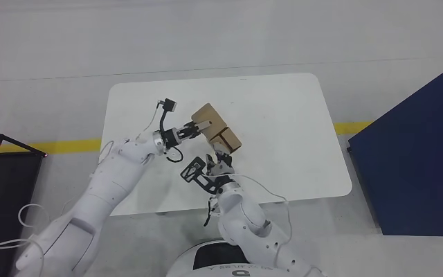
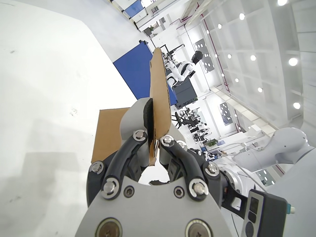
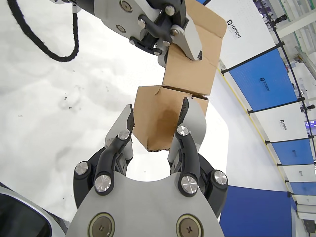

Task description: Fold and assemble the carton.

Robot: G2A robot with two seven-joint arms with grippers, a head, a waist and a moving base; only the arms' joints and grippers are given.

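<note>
The cardboard carton (image 1: 216, 130) is held over the middle of the desk (image 1: 291, 138). The left gripper (image 2: 155, 122) pinches one flap, and the right gripper (image 3: 158, 118) is open at its other end.

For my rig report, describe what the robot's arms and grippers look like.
The left arm and right arm are glossy white rounded shells. The left gripper and right gripper share a grey base plate, black linkages with silver bolts, and pale fingers with black pads. A black braided cable loops by the left wrist.

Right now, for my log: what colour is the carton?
Plain brown carton; right wrist view shows best.
</note>
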